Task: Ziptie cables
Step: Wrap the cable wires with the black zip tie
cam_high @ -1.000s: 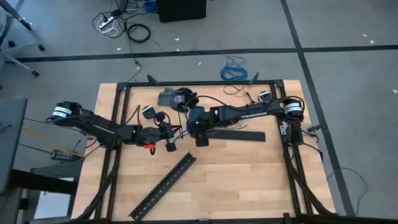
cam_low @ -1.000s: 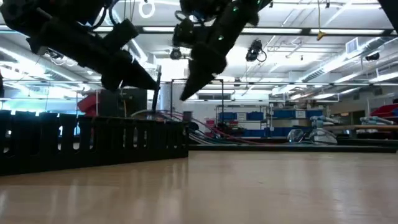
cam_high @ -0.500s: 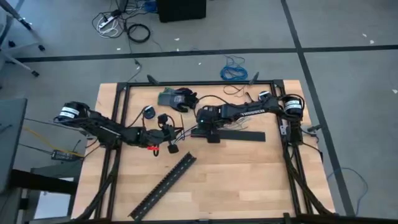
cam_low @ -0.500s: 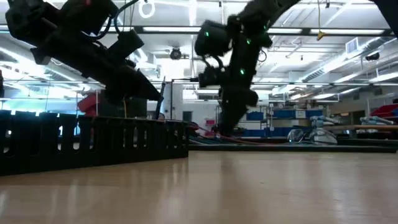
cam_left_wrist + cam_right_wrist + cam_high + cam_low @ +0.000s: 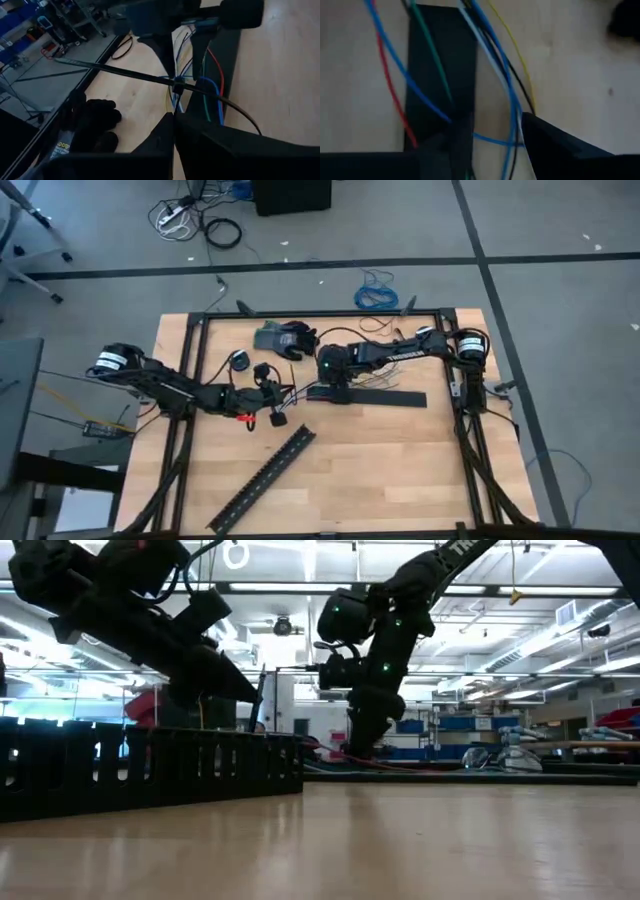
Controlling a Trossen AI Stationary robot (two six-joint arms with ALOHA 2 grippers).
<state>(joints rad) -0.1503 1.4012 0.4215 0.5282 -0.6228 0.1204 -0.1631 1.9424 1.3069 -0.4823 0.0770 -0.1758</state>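
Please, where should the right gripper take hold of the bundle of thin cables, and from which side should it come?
Probably grip the cables from above, just beside the zip tie, where the strands gather. Farther on they fan out flat over the black strip, so jaws would miss some.

**Layout of the table, seen from above**

The table fills the middle and lower frame. At centre the cables lie across the end of a flat strip, which runs toward centre right. The right gripper is directly over that end, among the cables; its arm reaches in from the upper right. The left gripper sits just left of the cables, its arm coming from the left edge. A glove lies above them, near the table's upper edge. A slotted strip runs diagonally through the lower centre left, well apart from the rest.
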